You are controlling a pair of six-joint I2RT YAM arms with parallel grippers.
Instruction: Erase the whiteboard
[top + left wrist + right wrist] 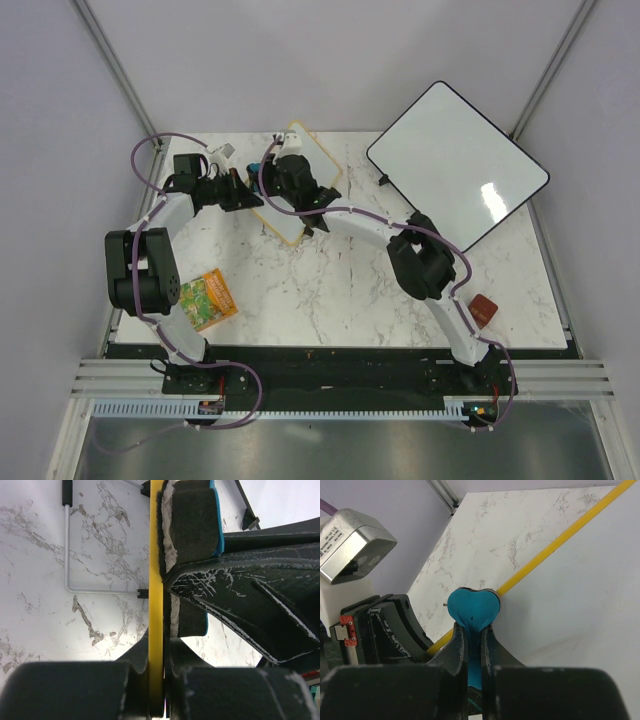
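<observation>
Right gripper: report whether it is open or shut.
Shut. The right gripper is clamped on the blue eraser, which bulges above its fingertips against the yellow-framed whiteboard.

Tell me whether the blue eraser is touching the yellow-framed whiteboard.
Touching. In the left wrist view, with the board edge-on, the eraser presses its felt against the yellow-framed whiteboard with no gap.
</observation>
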